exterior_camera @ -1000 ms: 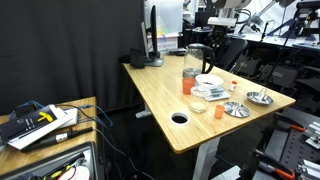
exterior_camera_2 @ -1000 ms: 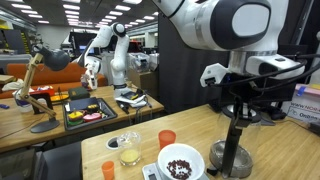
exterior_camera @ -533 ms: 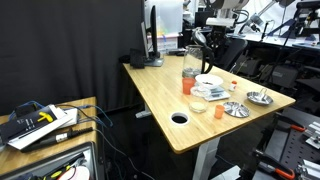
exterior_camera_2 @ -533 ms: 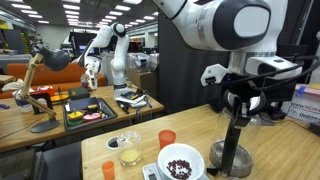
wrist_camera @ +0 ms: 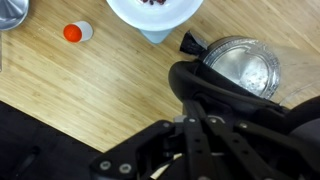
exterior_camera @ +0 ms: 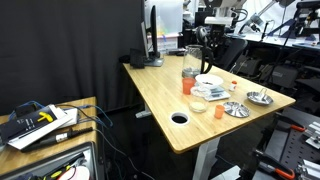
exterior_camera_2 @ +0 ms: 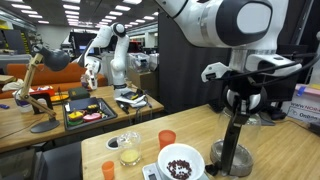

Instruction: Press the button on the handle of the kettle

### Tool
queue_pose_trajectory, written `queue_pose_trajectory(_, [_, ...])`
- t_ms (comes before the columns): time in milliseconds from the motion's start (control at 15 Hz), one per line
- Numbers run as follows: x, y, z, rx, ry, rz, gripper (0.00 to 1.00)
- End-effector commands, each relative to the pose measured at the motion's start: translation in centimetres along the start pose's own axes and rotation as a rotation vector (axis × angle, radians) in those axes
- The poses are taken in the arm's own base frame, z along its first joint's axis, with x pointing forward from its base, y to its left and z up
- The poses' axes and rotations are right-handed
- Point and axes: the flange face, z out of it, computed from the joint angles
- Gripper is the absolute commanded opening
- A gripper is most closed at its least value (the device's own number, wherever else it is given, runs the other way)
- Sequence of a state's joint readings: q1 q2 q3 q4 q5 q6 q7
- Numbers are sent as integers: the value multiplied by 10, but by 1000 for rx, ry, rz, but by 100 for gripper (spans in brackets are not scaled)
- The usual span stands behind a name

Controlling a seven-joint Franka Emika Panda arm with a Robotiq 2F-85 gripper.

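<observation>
Position over the kettle (wrist_camera: 245, 65) is what matters: it stands on the counter (wrist_camera: 90, 90) beside a white bowl (wrist_camera: 155, 10), and the gripper (exterior_camera_2: 240, 102) is poised directly above it. The handle (wrist_camera: 183, 85) is seen curving just ahead of the jaws, but the lid is already open, so no further descent is judged necessary. How far the jaws are parted cannot be told.
</observation>
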State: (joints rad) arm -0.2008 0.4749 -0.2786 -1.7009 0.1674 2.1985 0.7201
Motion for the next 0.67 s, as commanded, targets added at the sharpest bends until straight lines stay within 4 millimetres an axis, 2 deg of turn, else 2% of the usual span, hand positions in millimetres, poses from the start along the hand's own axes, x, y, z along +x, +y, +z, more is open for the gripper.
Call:
queue_pose_trajectory(0, [-3, 8, -8, 40, -6, 5, 0])
queue_pose_trajectory(200, [-1, 24, -34, 84, 41, 13, 0])
queue_pose_trajectory(400, [-1, 48, -71, 123, 67, 12, 0])
queue_pose_trajectory(600, [-17, 72, -100, 142, 65, -42, 0])
